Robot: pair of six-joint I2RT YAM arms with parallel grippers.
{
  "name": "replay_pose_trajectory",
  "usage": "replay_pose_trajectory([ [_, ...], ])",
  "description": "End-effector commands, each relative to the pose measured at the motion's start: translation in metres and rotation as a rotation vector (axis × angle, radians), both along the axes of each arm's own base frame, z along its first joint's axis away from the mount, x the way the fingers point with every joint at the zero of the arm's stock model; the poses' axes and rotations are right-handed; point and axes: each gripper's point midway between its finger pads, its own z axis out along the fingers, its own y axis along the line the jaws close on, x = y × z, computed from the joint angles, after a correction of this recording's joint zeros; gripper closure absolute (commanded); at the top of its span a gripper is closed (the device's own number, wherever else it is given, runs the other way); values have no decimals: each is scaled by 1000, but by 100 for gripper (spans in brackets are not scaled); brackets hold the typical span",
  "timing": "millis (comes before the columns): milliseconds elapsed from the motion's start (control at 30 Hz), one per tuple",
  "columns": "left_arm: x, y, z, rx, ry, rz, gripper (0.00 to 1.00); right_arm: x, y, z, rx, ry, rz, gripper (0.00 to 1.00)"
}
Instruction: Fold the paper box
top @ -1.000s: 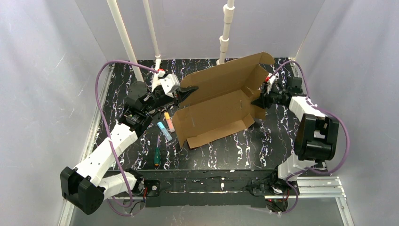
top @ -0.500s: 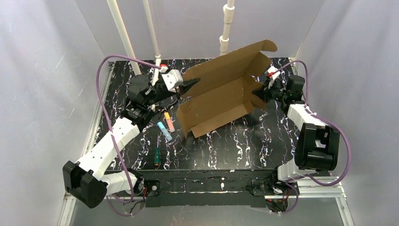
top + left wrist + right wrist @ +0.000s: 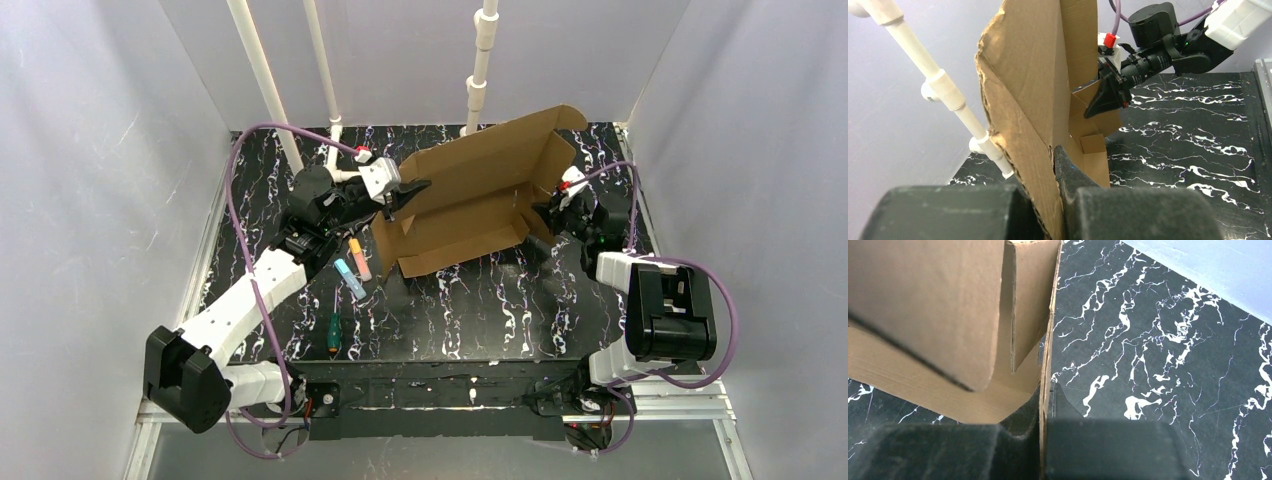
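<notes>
The paper box hangs half open between the two arms, over the back of the tabletop. Its long side runs from the left end effector across to the right end effector. Each is pinched tight on one end of the box, so both are equally near. I think the next fold must turn about that long line

A black table veined with white is carrying a few small things toward its left side. An orange marker and a pale blue marker are lying just beside each other, and a green-handled screwdriver is lying nearer the front edge. Three white pipes are rising at the back, and pale grey walls are closing in the sides.
</notes>
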Motion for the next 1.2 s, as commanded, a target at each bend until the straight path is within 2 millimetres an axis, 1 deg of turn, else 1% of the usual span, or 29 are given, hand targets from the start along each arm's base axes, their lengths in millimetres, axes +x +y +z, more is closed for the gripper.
replay_pose_trajectory([
  [0,-6,5,-16,12,39,10,100,4,-1,40,-10,-216,-10,99],
  [133,-5,12,-27,19,52,49,100,6,1,44,35,-209,-12,99],
  [267,-3,16,-29,26,40,75,100,8,5,45,63,-203,-12,98],
  [433,2,17,-32,36,37,99,100,5,14,41,74,-184,25,87],
  [633,3,17,-36,62,28,99,100,1,15,37,68,-154,45,73],
  [733,1,17,-37,70,26,87,100,-1,13,35,81,-127,60,69],
  [767,-1,17,-37,71,26,82,100,-2,10,36,87,-122,61,69],
  [800,-4,18,-37,69,25,76,100,-4,9,36,89,-118,66,72],
  [867,-9,18,-37,67,27,62,100,-8,8,34,81,-107,75,84],
  [900,-12,19,-36,66,29,57,100,-10,9,31,74,-101,84,87],
  [1000,-21,19,-35,57,39,35,100,-17,13,25,70,-91,114,93],
  [1100,-28,19,-36,45,66,16,100,-16,13,25,73,-88,120,97],
  [1167,-31,21,-34,33,73,22,100,-16,15,25,75,-81,130,98],
])
